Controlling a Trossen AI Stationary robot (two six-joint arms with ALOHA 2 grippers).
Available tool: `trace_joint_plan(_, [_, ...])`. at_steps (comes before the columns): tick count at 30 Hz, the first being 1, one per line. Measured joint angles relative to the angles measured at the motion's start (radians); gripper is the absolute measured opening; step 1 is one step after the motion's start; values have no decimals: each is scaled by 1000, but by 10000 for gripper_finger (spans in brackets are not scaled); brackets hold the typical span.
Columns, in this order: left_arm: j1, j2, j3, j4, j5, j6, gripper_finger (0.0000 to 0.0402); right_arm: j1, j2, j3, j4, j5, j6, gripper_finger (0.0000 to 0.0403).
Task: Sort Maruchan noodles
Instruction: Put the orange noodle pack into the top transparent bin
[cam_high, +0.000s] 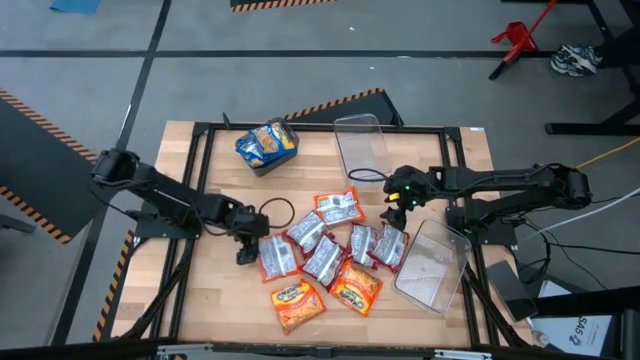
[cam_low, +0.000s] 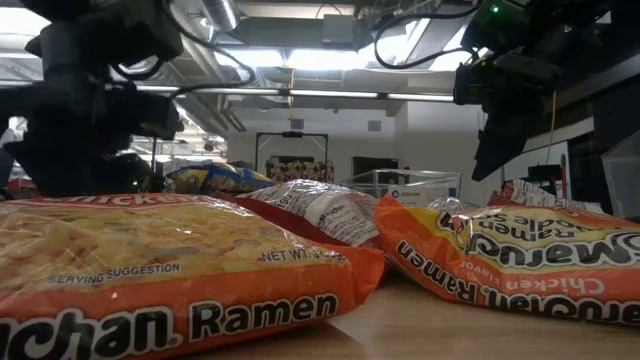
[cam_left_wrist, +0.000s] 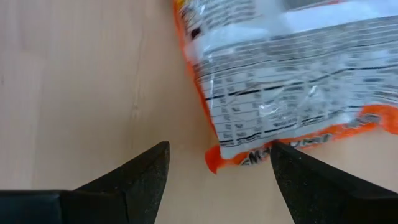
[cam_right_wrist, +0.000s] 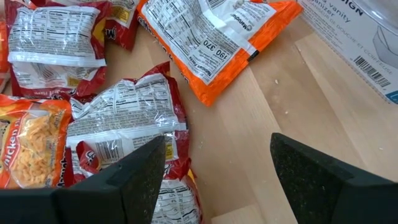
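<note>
High view, left to right: the left gripper (cam_high: 247, 245) is lowered to the table beside the packet pile, jaws spread with an orange-edged packet (cam_left_wrist: 292, 93) lying between the fingertips, ungripped. Blue-and-yellow packets fill one dark bin (cam_high: 268, 147) at the far edge. Roughly nine Maruchan noodles (cam_high: 325, 250) are spread mid-table, two face-up orange ones (cam_high: 297, 304) nearest; "Ramen" and "Chicken" are read in the low view. Two clear bins (cam_high: 432, 265) are counted at right. The right gripper (cam_high: 398, 200) is held above the pile, jaws released.
</note>
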Motion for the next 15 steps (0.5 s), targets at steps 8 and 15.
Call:
trace_joint_plan(8, [0, 46, 3, 39, -13, -79, 267, 0, 0, 0, 0, 2, 0, 278])
trace_joint_plan(15, [0, 50, 1, 52, -44, -106, 190, 0, 0, 0, 0, 18, 0, 278])
